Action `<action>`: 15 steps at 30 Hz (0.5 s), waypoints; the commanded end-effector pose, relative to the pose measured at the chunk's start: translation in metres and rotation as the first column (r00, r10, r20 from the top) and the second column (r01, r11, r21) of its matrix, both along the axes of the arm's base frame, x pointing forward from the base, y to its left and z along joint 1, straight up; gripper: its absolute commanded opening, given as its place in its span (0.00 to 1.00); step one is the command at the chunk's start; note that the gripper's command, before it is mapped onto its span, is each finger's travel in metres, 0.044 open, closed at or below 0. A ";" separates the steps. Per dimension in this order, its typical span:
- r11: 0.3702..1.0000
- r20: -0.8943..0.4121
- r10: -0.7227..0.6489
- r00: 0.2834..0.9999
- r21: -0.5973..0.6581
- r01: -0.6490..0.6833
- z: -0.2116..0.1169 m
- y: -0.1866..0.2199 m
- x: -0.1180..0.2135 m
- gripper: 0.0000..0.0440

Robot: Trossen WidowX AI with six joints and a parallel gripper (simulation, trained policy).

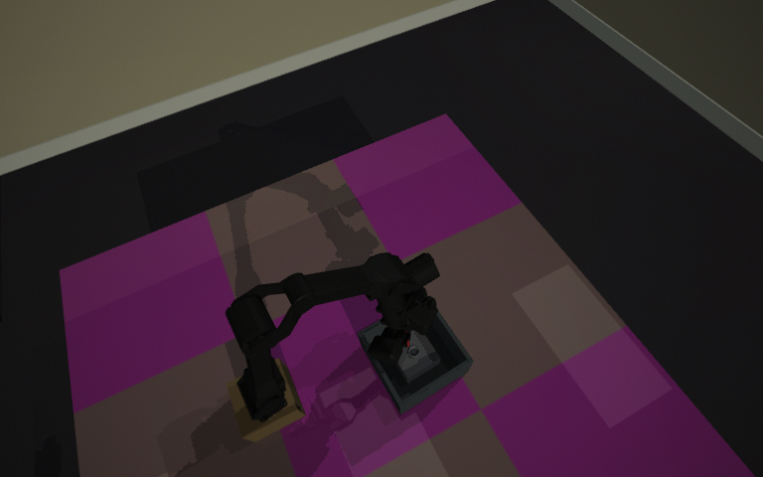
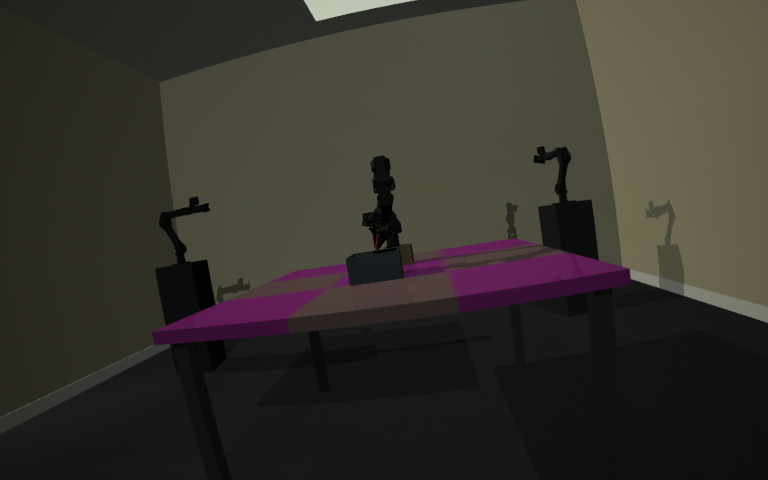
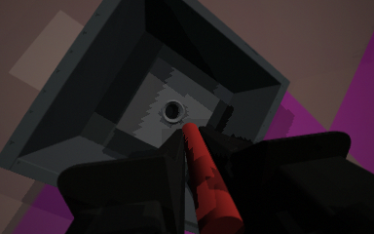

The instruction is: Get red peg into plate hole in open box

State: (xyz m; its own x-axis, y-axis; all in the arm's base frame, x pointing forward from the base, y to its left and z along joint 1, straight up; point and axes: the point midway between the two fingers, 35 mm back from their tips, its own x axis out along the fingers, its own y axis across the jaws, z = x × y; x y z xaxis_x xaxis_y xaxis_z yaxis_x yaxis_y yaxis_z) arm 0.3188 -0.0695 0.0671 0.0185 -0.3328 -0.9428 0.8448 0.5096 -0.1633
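My gripper [image 3: 190, 133] [image 2: 376, 247] is shut on the red peg [image 3: 208, 182] [image 2: 377, 240]. In the wrist view the peg runs between the fingers, its far end toward the plate. The open grey box [image 1: 433, 388] [image 2: 374, 268] [image 3: 46, 95] stands on the table. The gripper and peg are over the box's opening. At the box's bottom is the grey plate [image 1: 417, 368] [image 3: 138, 104] with a ringed hole [image 1: 413, 351] [image 3: 172, 111]. The peg's far end appears beside the hole, not in it. In the top view only a small red bit of the peg shows past the fingers.
The box's four walls rise around the plate. The arm's tan base block [image 1: 264, 430] [image 2: 406, 253] stands beside the box on the magenta and brown checkered table [image 1: 416, 225] [image 2: 526, 277]. Two other dark arms stand on black pedestals [image 2: 184, 283] [image 2: 569, 226] behind the table.
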 end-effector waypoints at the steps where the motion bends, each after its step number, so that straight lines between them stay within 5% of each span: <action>1: 0.999 0.006 0.029 1.000 0.026 -0.029 -0.009 -0.011 0.009 0.00; 8: 0.992 -0.009 0.095 0.995 0.081 -0.094 -0.030 -0.017 0.013 0.03; 15: 0.982 -0.035 0.138 0.990 0.136 -0.132 -0.050 -0.020 0.014 0.36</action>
